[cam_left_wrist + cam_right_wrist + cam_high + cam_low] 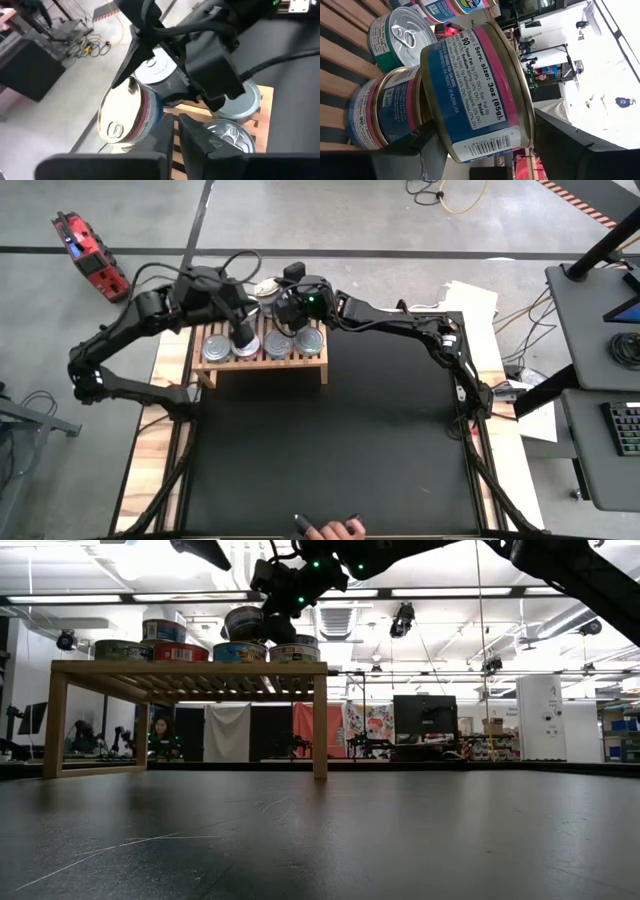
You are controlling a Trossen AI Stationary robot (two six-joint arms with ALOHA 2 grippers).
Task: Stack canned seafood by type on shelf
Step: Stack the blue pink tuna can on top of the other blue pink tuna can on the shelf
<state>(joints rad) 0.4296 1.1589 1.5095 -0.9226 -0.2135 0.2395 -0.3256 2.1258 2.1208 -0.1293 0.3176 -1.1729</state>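
The shelf [300, 370] stands at the table's far edge with several tins of canned seafood [278, 343] on its slats, some stacked in twos [165, 630]. My right gripper [262, 618] reaches in from the right, just above the shelf, shut on a blue-and-pink labelled tin [475, 90] with a gold pull-tab lid [122, 115]. This tin hangs right over a like tin [382, 117]; whether the two touch, I cannot tell. My left gripper [174, 137] is shut with nothing between its fingers, high over the shelf's left half. My right gripper pinches the blue-and-pink tin by its two flat ends, one finger [427, 145] on the bottom and one [565, 142] at the lid's rim [530, 125]. The fingers come nearly level from the table's right. The tin is tilted, its lid [122, 115] tipped toward the left.
Black mat [330, 450] stretches bare from the shelf to the near edge, where a person's hand [335, 530] shows. A green tin with a silver lid [402, 37] stands beside the stack. A person [160, 730] sits in the room behind the shelf.
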